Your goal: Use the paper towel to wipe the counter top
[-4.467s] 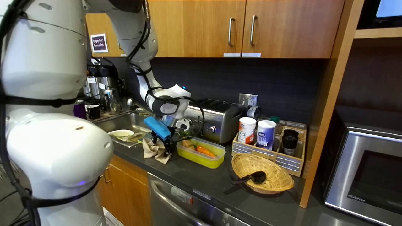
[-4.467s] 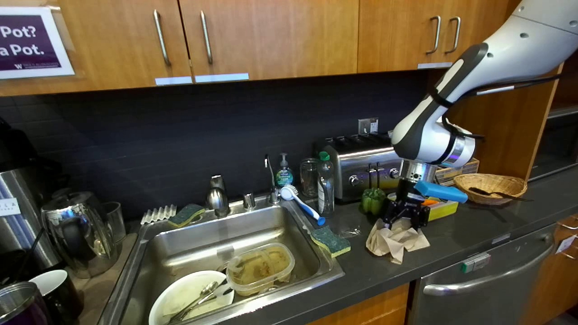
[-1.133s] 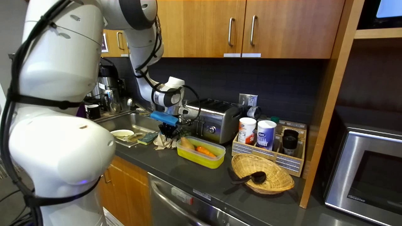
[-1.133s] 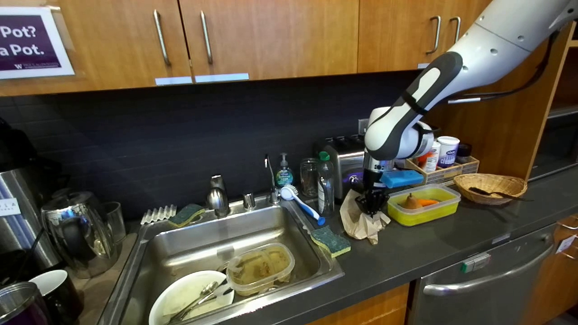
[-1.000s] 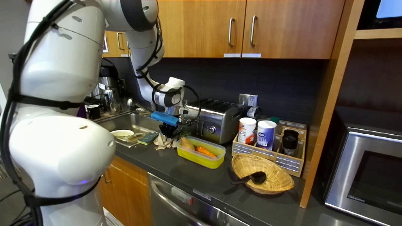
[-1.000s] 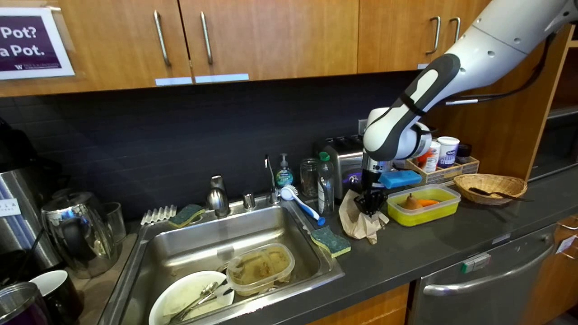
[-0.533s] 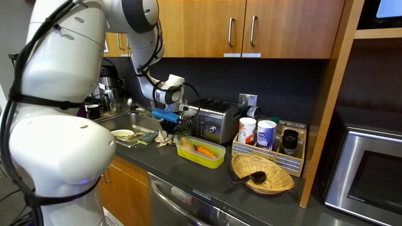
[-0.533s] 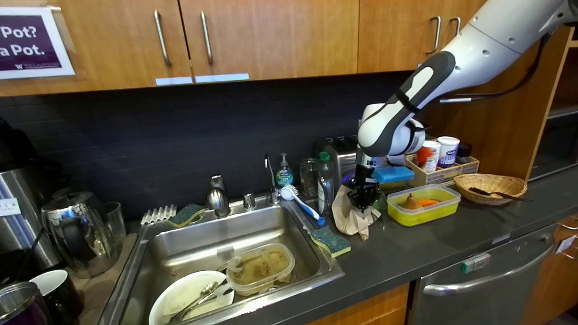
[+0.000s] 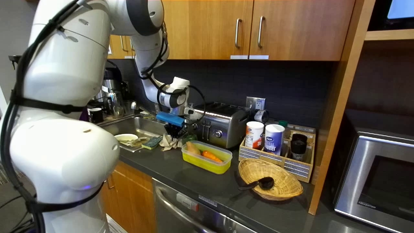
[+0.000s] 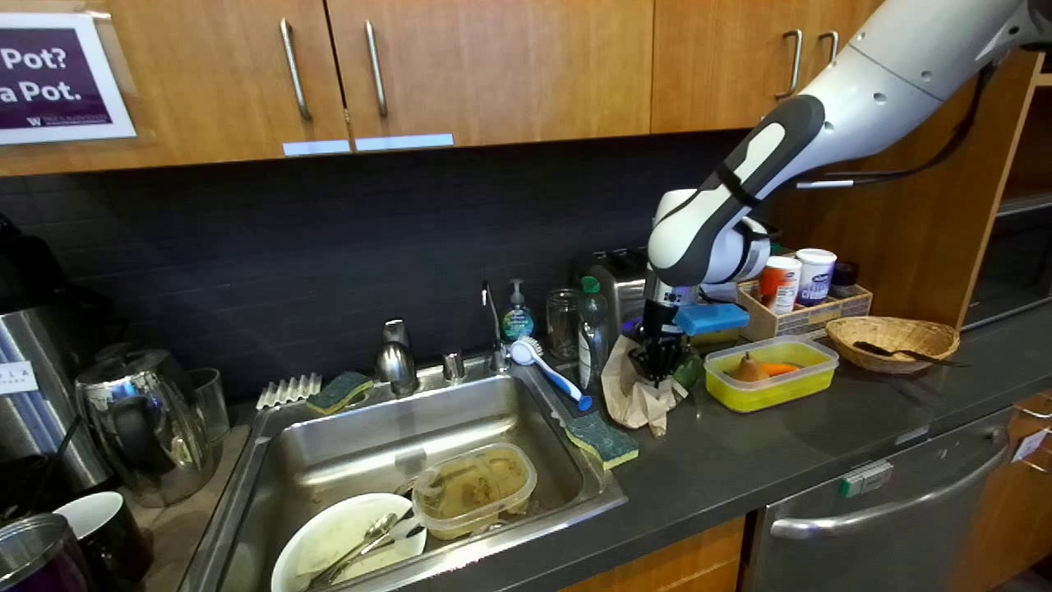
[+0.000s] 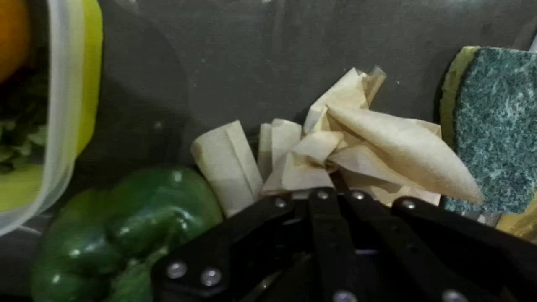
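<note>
**Tan paper towel gripped in the claw, near the sink**

Compared with a few seconds ago, claw and towel have moved together across the dark grey bench, away from its front edge and toward the sink and the back wall; in the last half second they have shifted only slightly. That suggests a wiping stroke is under way, perhaps near its turning point. A few small specks show on the bench, so the wiping is probably not finished.

The claw is closed, its two sides drawn together, with the crumpled towel bunched at the tips and apparently pinched there. In the wrist view, the towel spreads out just ahead of those tips: a large loose fold reaches toward the green-and-yellow sponge, overlapping its edge from this angle, while narrower folds poke out beside the green pepper. Whether the towel touches either cannot be told. In an exterior view, one flap stands up on the sink side of the claw; opposite, beyond the pepper, sits the yellow container.
</note>
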Controlling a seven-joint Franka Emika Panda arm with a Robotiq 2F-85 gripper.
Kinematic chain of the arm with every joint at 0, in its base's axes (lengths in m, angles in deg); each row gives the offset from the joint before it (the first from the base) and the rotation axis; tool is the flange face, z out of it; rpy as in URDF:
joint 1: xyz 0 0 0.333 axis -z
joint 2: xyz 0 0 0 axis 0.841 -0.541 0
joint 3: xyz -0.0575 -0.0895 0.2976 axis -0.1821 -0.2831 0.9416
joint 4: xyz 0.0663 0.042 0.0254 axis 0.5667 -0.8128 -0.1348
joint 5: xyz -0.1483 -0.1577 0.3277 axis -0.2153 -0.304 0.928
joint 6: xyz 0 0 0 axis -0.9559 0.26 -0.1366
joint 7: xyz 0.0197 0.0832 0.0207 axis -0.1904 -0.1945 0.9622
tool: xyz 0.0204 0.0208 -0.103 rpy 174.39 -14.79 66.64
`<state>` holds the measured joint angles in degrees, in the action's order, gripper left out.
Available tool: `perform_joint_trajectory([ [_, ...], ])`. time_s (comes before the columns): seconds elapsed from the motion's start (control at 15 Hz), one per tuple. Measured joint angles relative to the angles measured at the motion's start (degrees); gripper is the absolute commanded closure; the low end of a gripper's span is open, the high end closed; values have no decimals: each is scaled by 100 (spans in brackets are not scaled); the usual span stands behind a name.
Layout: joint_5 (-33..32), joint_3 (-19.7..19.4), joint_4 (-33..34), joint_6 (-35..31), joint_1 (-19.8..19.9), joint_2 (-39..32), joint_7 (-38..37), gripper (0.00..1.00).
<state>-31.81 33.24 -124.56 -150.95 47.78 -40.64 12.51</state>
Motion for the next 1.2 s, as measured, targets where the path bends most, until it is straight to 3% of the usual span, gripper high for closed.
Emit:
perform_joint_trajectory([
  [1.2, 330, 211, -1106, -39, 10, 441, 2, 100],
])
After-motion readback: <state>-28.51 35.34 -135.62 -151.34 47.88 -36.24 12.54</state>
